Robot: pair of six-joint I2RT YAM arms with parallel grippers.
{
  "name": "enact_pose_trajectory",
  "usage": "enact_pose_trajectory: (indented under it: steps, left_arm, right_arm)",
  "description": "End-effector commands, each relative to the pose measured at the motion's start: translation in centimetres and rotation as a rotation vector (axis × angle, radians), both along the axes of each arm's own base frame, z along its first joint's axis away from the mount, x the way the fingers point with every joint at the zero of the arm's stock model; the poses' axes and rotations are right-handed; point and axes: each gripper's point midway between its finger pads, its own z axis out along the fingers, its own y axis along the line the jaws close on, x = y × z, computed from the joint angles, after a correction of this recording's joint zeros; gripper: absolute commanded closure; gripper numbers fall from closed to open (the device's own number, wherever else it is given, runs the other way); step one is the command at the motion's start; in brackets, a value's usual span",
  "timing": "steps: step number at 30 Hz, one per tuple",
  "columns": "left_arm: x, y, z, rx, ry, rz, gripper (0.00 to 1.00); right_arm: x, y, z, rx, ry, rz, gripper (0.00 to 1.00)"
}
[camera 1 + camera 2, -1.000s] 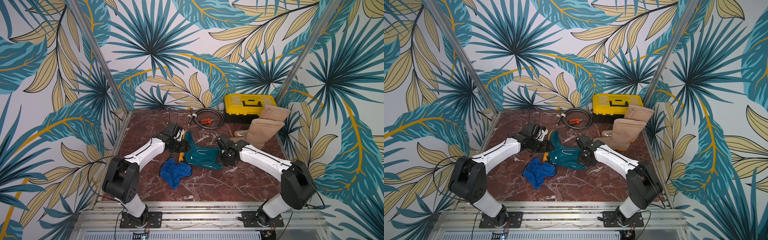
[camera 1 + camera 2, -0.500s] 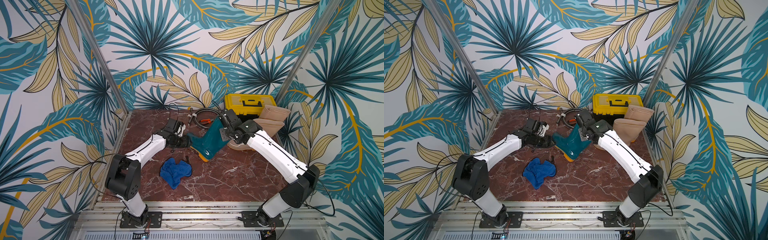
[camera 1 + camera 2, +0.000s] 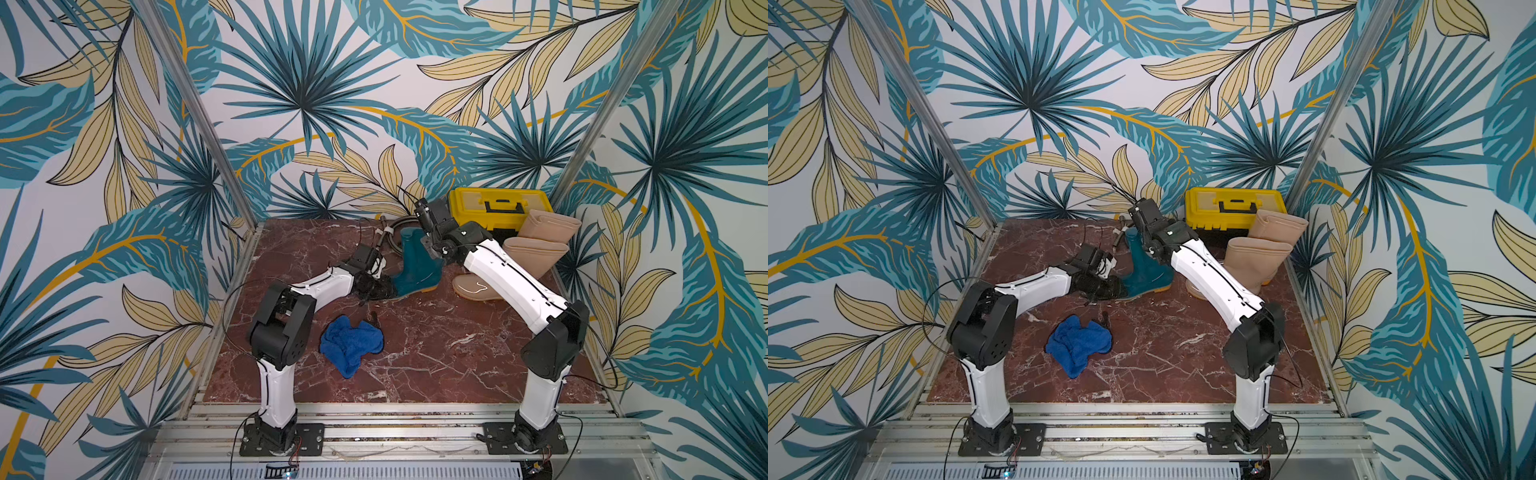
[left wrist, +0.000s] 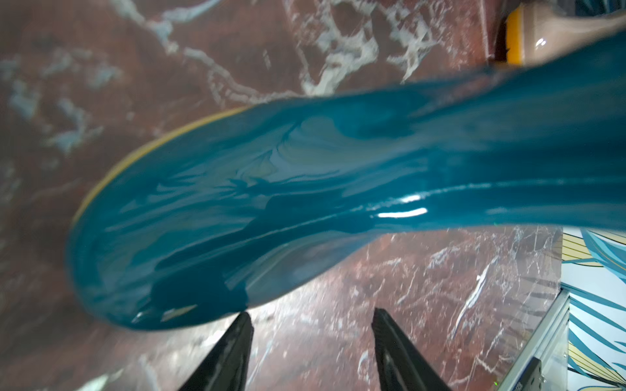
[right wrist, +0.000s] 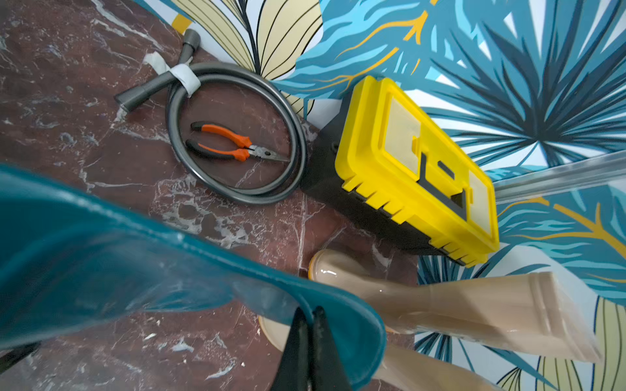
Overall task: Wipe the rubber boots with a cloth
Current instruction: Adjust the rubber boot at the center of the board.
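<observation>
Our right gripper (image 5: pixel 309 312) pinches the rim of the upright glossy dark teal rubber boot (image 3: pixel 415 266). Our left gripper (image 4: pixel 311 315) sits half-open and empty at its toe. The fluffy blue terry cloth (image 3: pixel 351 345) lies at the boot's seven o'clock.

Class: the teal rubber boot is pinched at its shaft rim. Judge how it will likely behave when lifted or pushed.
The teal boot probably flexes rather than staying stiff: its thin rim curves where the right gripper pinches it. Its glossy surface, showing bright highlights, may slip in a light pinch. Standing tall on a fairly narrow sole, it could tip if pushed high up.
</observation>
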Motion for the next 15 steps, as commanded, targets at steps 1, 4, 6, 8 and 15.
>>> enact_pose_trajectory:
  steps: [1, 4, 6, 8, 15]
  left_arm:
    - [1.8, -1.1, 0.6, -0.033, -0.038, 0.006, 0.41]
    - [2.3, -1.2, 0.4, -0.034, -0.036, 0.011, 0.41]
    - [2.4, -1.2, 0.5, -0.035, -0.040, 0.012, 0.41]
    - [2.5, -1.0, 0.9, -0.037, -0.049, 0.015, 0.41]
    - [2.2, 0.7, 2.9, -0.052, -0.074, 0.037, 0.39]
  right_arm:
    - [1.4, -0.7, 3.6, -0.018, -0.130, -0.035, 1.00]
    - [1.4, -0.7, 3.2, -0.017, -0.115, -0.033, 1.00]
    - [1.5, -0.8, 2.6, -0.020, -0.103, -0.035, 1.00]
    - [1.5, -0.8, 2.0, -0.032, -0.089, -0.037, 1.00]
    - [1.1, -1.2, 1.6, -0.027, -0.073, -0.068, 0.47]
